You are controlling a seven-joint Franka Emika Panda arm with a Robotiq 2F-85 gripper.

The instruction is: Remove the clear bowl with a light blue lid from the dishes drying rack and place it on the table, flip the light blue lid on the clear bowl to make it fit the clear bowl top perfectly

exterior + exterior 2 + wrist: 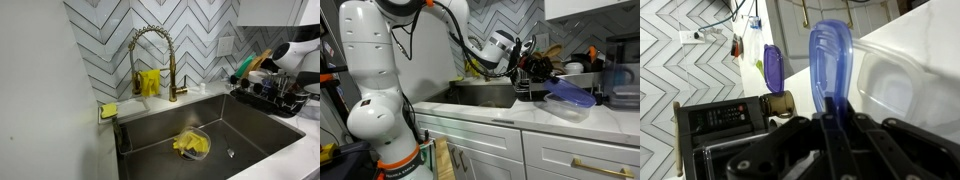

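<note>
Gripper [830,128] low in wrist view, jaws pinched together on the lid, held edge-on, long axis up-down in frame, bowl [890,90] just beside. In an exterior view, bowl [570,108] sits on counter [520,116] in front of rack [532,72], lid [570,97] tilted across it.

The curved gold spring faucet [150,55] is glossy metal, the grey steel sink [260,125] brushed and dull; the light blue oval lid [828,55] is smooth translucent plastic, the white tabletop [500,113] smooth
</note>
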